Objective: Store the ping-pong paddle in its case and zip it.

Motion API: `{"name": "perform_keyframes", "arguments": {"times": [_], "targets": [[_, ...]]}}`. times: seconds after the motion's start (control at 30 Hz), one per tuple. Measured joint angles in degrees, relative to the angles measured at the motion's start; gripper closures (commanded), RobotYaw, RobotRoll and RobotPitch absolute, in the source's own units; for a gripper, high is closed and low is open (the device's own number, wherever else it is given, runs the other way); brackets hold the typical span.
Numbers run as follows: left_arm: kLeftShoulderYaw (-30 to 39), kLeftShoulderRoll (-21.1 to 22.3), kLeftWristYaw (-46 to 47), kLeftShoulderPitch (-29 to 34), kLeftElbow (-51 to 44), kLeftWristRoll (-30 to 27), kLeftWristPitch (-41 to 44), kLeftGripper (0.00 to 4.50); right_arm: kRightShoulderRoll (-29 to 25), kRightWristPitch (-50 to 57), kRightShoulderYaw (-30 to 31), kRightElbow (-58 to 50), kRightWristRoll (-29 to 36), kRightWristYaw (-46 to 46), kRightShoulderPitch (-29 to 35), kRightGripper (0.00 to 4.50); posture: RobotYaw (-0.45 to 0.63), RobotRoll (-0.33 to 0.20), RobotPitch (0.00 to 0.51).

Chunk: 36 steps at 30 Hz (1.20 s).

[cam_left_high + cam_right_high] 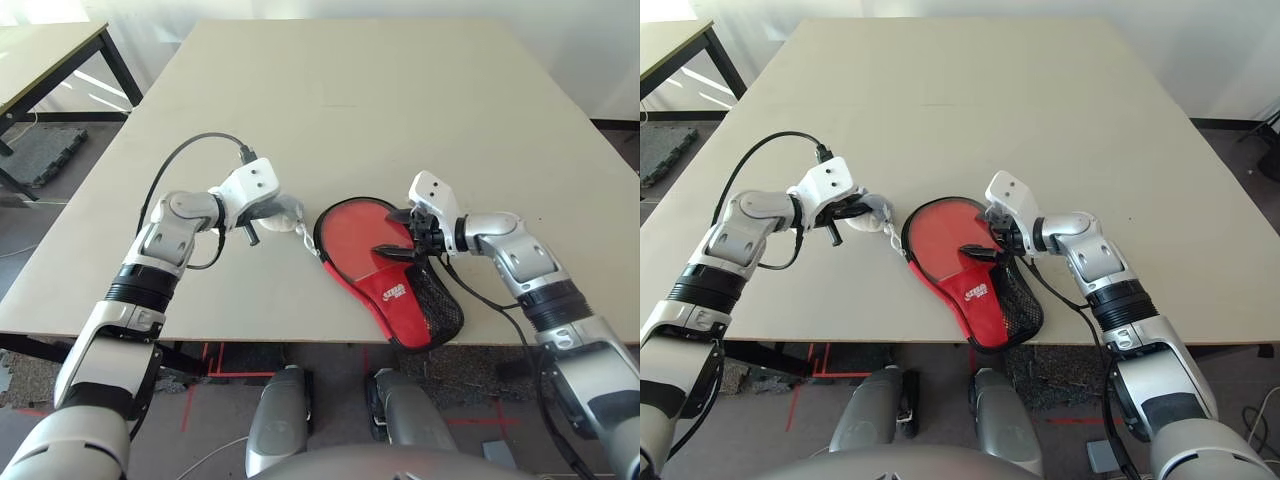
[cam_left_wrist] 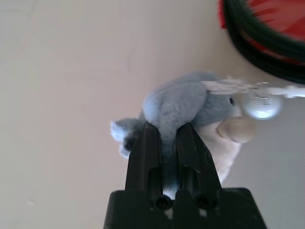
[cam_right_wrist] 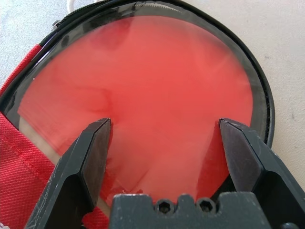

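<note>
Ping-pong paddle (image 3: pixel 143 95) lies inside the case (image 1: pixel 405 318) on the table (image 1: pixel 340 110), under the right fingers (image 3: pixel 164 167), spread wide and gripping nothing. The left fingers (image 2: pixel 162 157) pinch the plush toy (image 2: pixel 176 102); pulling its cord (image 2: pixel 228 87) could drag the unpinned case sideways or jam the zip.

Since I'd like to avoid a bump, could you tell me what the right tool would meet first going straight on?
Probably the case's clear window, with the paddle's red face beneath; how near it is remains unclear.
</note>
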Motion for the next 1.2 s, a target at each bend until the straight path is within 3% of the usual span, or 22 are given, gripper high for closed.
{"name": "perform_keyframes", "arguments": {"times": [0.37, 0.6, 0.77, 1.2], "targets": [[-3.9, -3.5, 8.9, -14.9, 17.4, 9.9, -8.9, 4.42, 0.5, 0.9, -0.8, -2.7, 0.2, -0.5, 1.9, 0.00, 0.10, 0.000, 0.119], [-6.5, -6.3, 11.6, -20.7, 29.8, 13.5, -13.5, 4.42, 0.8, 1.6, -1.0, -4.1, 0.2, -0.8, 2.7, 0.00, 0.10, 0.000, 0.121], [-7.5, -10.4, 15.4, -26.3, 38.2, 16.1, -16.1, 4.42, 0.8, 2.3, -1.3, -4.9, 0.2, -1.2, 3.4, 0.00, 0.09, 0.000, 0.122], [-8.6, -20.7, 28.9, -31.7, 47.1, 19.5, -18.7, 4.42, 1.0, 3.7, -1.6, -7.3, 0.4, -2.5, 4.6, 0.00, 0.04, 0.000, 0.120]]}}
